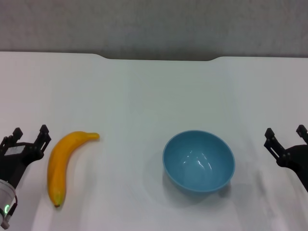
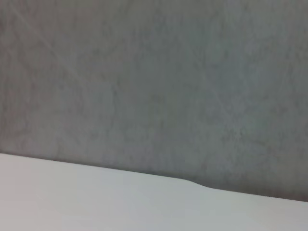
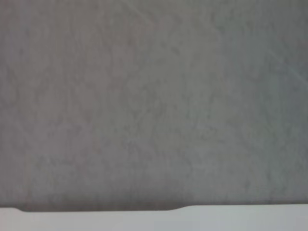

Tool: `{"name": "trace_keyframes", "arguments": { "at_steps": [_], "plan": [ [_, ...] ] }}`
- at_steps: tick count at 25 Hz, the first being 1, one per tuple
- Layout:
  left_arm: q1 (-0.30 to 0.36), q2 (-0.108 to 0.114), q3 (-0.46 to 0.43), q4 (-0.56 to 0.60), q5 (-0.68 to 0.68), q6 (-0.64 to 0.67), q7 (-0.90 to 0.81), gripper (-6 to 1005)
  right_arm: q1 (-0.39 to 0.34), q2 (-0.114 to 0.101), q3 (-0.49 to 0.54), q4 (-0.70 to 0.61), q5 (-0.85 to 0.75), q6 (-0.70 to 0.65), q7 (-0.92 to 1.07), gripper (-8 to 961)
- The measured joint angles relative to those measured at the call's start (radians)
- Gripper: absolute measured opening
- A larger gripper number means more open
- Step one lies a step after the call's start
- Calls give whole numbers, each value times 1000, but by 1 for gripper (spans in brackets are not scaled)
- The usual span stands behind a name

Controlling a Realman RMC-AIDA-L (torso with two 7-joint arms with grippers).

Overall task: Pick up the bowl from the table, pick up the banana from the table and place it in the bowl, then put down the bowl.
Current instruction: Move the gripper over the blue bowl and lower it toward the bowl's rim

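Since nothing has been picked up yet, I see both of my arms waiting low at the near corners of the table (image 1: 144,91), one on each side. My left gripper (image 1: 30,135) has its two fingers spread apart and holds nothing, and the banana (image 1: 62,161) lies just beside it, toward the middle of the table, flat on its side with the stem pointing away from me. My right gripper (image 1: 285,135) also has its fingers apart and empty, and the bowl (image 1: 198,160) sits upright a bit farther in from it, open side up and with nothing inside. I think each arm is parked next to the thing it will grab, so neither has to reach across. The banana and bowl are well apart. Nothing else is on the table, so nothing blocks the way. My wrist cameras only show the far table edge and the gray wall (image 2: 154,77) behind.
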Motion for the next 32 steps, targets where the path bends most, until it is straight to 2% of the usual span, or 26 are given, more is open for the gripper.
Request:
{"name": "trace_keyframes", "arguments": {
  "at_steps": [5,8,12,18,22,24,26,27,30,32],
  "plan": [
    [8,-10,-5,-5,-23,51,72,727,5,0,-1,1,0,2,35,878],
    [21,2,6,-41,-42,-9,44,727,15,-6,-7,-4,-14,37,81,878],
    [21,14,2,-76,13,-96,26,727,22,-7,-13,-16,-21,43,88,878],
    [19,12,-2,-71,26,-99,26,726,28,-7,-24,-20,-23,43,81,878],
    [53,22,-7,-125,26,-107,19,719,25,-13,-22,-3,-34,59,83,878],
    [85,44,-15,-209,26,-150,20,705,21,-26,-9,30,-53,90,87,878],
    [118,74,-33,-320,26,-240,21,691,9,-59,16,106,-74,153,87,878],
    [138,91,-54,-400,26,-313,21,684,-2,-84,34,160,-83,190,85,878],
    [176,109,-123,-560,33,-500,33,663,-41,-149,125,319,-138,362,79,878],
    [192,108,-175,-638,44,-623,49,649,-81,-175,232,443,-227,532,67,878]
  ]
}}
